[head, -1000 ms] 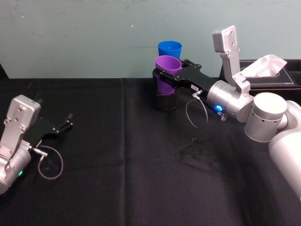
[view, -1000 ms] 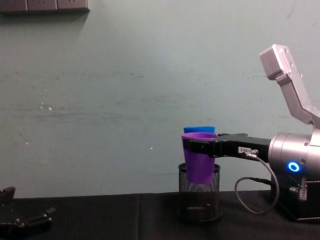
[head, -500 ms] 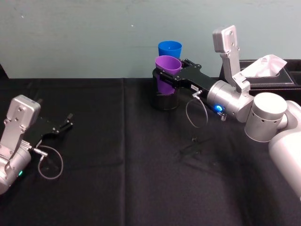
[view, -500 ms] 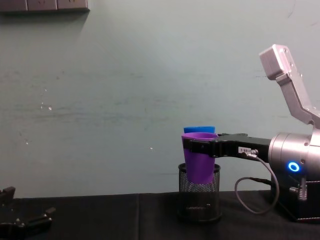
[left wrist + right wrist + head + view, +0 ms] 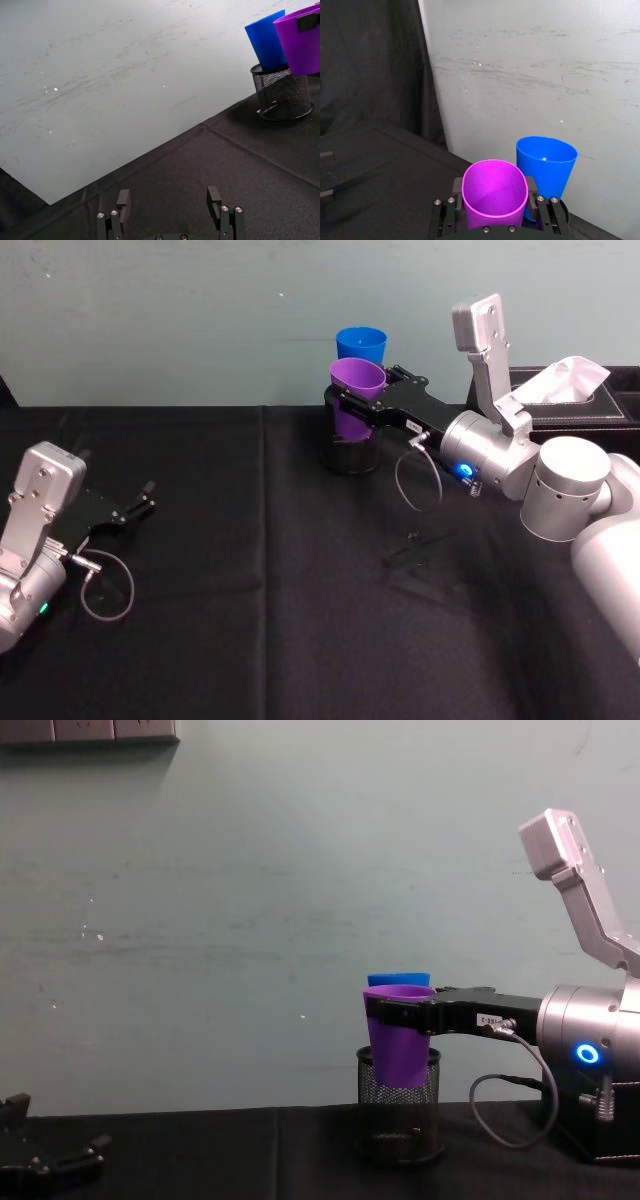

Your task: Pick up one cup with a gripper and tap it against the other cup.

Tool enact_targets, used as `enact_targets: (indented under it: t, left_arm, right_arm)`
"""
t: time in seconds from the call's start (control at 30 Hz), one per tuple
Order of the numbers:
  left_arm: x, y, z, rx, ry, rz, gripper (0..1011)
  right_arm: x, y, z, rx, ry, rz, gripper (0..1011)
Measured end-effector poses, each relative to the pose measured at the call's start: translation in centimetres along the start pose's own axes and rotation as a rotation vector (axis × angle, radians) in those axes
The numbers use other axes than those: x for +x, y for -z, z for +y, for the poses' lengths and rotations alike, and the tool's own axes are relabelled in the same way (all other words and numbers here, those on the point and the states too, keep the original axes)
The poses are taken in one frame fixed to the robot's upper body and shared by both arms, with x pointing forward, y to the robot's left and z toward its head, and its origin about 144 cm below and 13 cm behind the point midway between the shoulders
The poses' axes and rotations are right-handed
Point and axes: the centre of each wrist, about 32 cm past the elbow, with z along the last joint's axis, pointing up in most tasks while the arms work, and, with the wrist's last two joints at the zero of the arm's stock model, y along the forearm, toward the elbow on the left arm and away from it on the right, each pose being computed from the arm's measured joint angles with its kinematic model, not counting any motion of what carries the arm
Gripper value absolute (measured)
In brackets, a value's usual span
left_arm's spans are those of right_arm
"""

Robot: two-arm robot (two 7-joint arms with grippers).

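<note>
Head view: the mesh pen pot [image 5: 350,456] stands on the black counter [image 5: 250,590]. The blue cup [image 5: 361,343] rises upright from the pot's far side. The purple cup [image 5: 349,420] is over the pot's near side, upright, with the right claw [image 5: 360,390] clamped on it just under its rim. The left claw [image 5: 135,508] lies low, well left of the pot, its jaws parted and empty. Left wrist view: the left claw [image 5: 168,197] gapes wide with nothing between its fingers [image 5: 123,198]. Far beyond it, the blue cup [image 5: 267,42] sits inside the mesh pen pot [image 5: 282,95], with the purple cup [image 5: 302,42] beside it. Right wrist view: the right claw [image 5: 494,186] grips the purple cup [image 5: 495,197] on both sides. The blue cup [image 5: 547,165] is just behind; whether the two touch cannot be told. Chest view: the purple cup [image 5: 398,1055] hangs in the right claw [image 5: 400,1013], its base dipping below the rim of the mesh pen pot [image 5: 400,1125]. The blue cup [image 5: 398,979] shows above it.
</note>
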Motion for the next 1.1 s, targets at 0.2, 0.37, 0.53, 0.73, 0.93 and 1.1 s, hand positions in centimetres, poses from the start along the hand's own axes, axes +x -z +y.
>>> enact_targets:
  t: [0.2, 0.37, 0.53, 0.73, 0.93, 1.1]
  left_arm:
    - [0.0, 0.0, 0.0, 0.0, 0.0, 0.0, 1000]
    - [0.0, 0.0, 0.0, 0.0, 0.0, 0.0, 1000]
    - [0.0, 0.0, 0.0, 0.0, 0.0, 0.0, 1000]
    - [0.0, 0.0, 0.0, 0.0, 0.0, 0.0, 1000]
    - [0.0, 0.0, 0.0, 0.0, 0.0, 0.0, 1000]
    - [0.0, 0.0, 0.0, 0.0, 0.0, 0.0, 1000]
  right_arm:
    - [0.0, 0.0, 0.0, 0.0, 0.0, 0.0, 724]
    - [0.0, 0.0, 0.0, 0.0, 0.0, 0.0, 724]
    - [0.0, 0.0, 0.0, 0.0, 0.0, 0.0, 724]
    - [0.0, 0.0, 0.0, 0.0, 0.0, 0.0, 724]
    - [0.0, 0.0, 0.0, 0.0, 0.0, 0.0, 724]
    - [0.0, 0.0, 0.0, 0.0, 0.0, 0.0, 724]
